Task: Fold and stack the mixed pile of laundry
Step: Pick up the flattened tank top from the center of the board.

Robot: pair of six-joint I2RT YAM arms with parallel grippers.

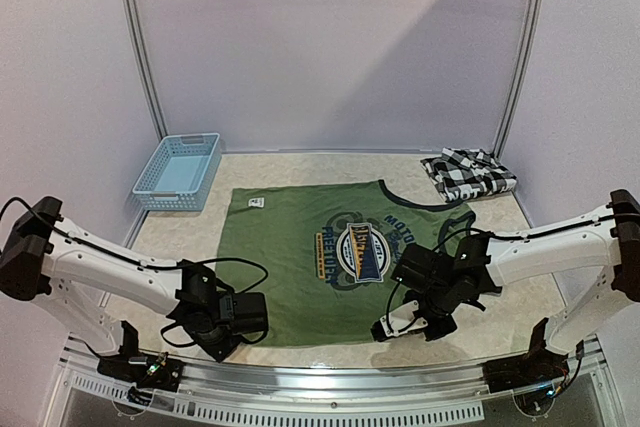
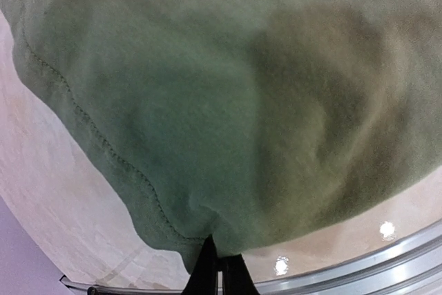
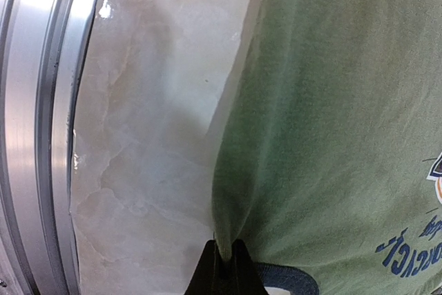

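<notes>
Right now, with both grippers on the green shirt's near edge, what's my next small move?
Probably lift both together slightly, starting the fold away from the bases. The left gripper and right gripper each look pinched on the green shirt, which lies flat.

Marble-look table [image 1: 300, 169]: green shirt [image 1: 300, 267] spread centre, checked shirt [image 1: 467, 173] far right, blue basket [image 1: 179, 172] far left.

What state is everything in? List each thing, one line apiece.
olive-green shirt: spread flat, emblem up, near edge pinched at both ends.
checked shirt: folded, lying far right, apart from the green one.
basket: upright, looks empty.
left gripper: shut on the olive-green shirt's hem corner.
right gripper: shut on the olive-green shirt's edge by the dark trim.
</notes>
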